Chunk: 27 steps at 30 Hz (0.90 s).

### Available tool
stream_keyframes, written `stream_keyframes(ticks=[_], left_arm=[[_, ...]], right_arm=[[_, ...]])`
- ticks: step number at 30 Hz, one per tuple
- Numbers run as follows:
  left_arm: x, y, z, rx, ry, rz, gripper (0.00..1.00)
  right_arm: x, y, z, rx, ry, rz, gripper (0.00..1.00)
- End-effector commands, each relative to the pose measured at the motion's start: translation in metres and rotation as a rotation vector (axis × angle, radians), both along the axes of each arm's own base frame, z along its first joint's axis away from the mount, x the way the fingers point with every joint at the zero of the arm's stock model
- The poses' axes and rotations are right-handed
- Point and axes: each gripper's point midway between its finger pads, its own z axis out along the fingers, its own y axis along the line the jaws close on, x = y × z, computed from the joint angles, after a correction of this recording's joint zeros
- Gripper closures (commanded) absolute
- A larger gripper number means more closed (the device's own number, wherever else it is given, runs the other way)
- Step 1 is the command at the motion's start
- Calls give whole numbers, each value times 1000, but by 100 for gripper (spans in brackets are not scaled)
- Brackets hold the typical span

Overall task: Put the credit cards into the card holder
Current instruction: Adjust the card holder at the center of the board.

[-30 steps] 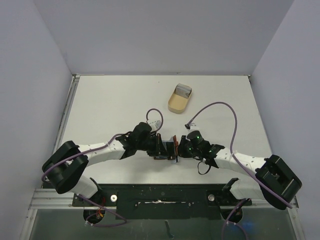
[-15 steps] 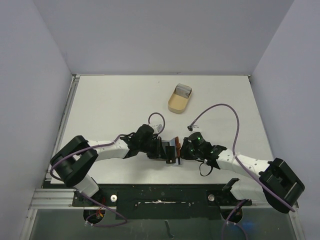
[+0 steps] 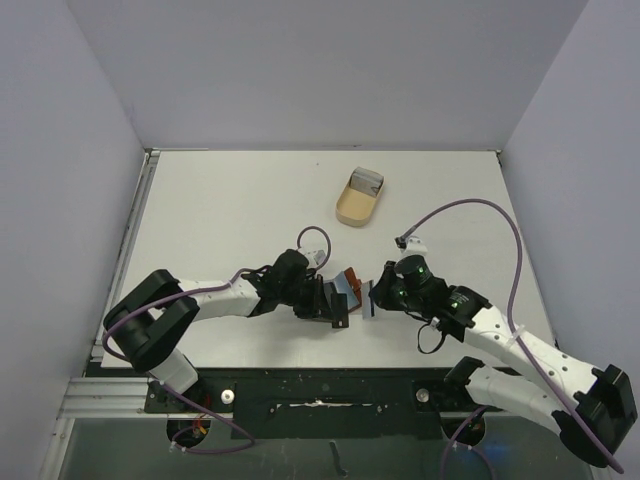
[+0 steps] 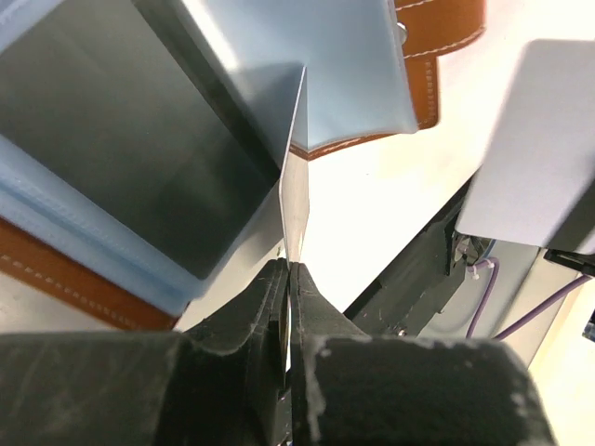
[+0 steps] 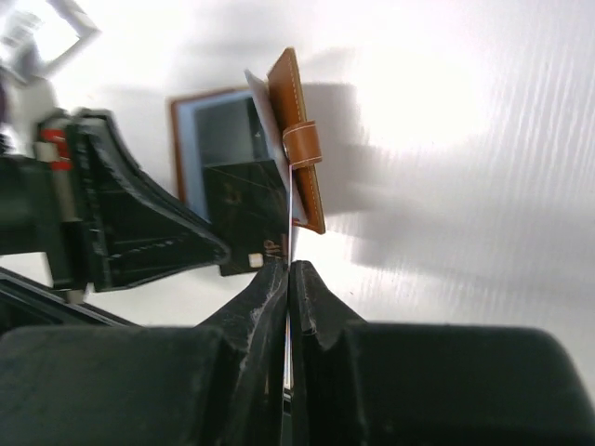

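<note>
We see the left claw (image 4: 288, 275) closed on a black card at the card holder (image 3: 349, 279). The holder is open just above this claw's tips, with its brown leather edges around pale blue pockets. The right claw (image 5: 289, 269) is closed on one card (image 4: 544, 149), which its own camera shows only edge-on. This card stands just beside the holder, held between the right claw's tips; we cannot tell if card and holder touch. Both claws meet near the counter's (image 3: 230, 210) near edge. A tan tray (image 3: 357, 200) lies well beyond them.
</note>
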Motion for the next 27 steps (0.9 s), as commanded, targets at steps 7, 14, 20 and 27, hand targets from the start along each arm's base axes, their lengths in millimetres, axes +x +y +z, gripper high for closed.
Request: stream_keyframes(ticks=[7, 14, 20, 27], left_arm=[[14, -10, 15, -46, -55, -2, 100], [13, -9, 15, -47, -54, -6, 100], [15, -10, 18, -55, -58, -5, 100], [13, -8, 20, -58, -58, -2, 100]], right_arm=[[43, 32, 56, 91, -174, 30, 100], [55, 25, 71, 18, -208, 3, 100], [53, 49, 75, 19, -288, 206, 100], [64, 62, 53, -57, -285, 279, 100]])
